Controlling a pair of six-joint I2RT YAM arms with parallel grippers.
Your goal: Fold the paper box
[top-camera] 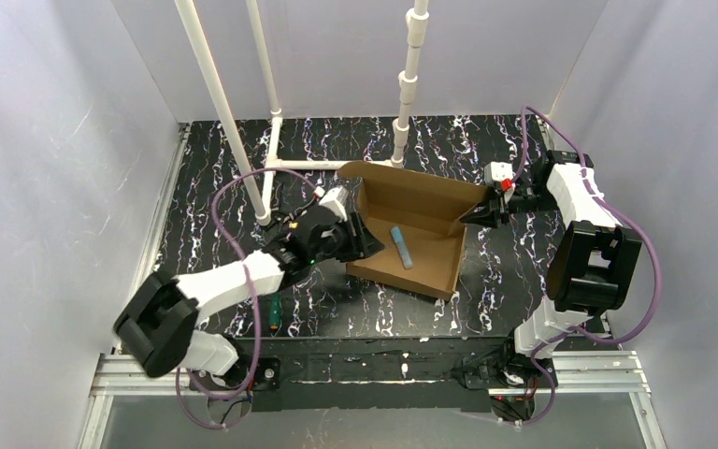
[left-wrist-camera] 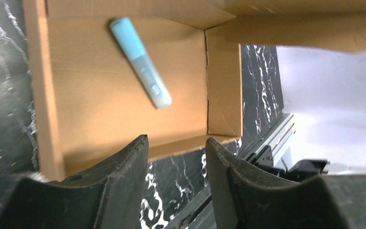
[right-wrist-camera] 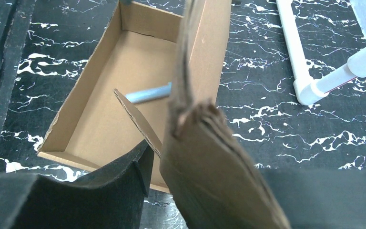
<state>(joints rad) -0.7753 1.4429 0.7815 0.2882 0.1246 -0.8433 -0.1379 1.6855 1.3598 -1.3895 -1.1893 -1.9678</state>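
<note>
The paper box [top-camera: 430, 210] is a brown cardboard tray in the middle of the table, its lid raised along the far side. A light blue pen [top-camera: 402, 246] lies on its floor [left-wrist-camera: 100, 95]. My left gripper [top-camera: 363, 241] is at the tray's left wall and open [left-wrist-camera: 176, 139]. Nothing is between its fingers, and the wall edge lies just past the tips. My right gripper [top-camera: 480, 215] is at the lid's right corner. A crumpled lid flap [right-wrist-camera: 209, 167] runs between its jaws [right-wrist-camera: 195, 157] and hides one finger. The seen fingertip [right-wrist-camera: 143, 155] presses against the flap.
A white pipe frame [top-camera: 266, 168] stands on the black marbled table at the back left, with another upright pipe [top-camera: 407, 94] behind the box. A green-handled screwdriver [top-camera: 271, 313] lies near the left arm. Grey walls close in both sides.
</note>
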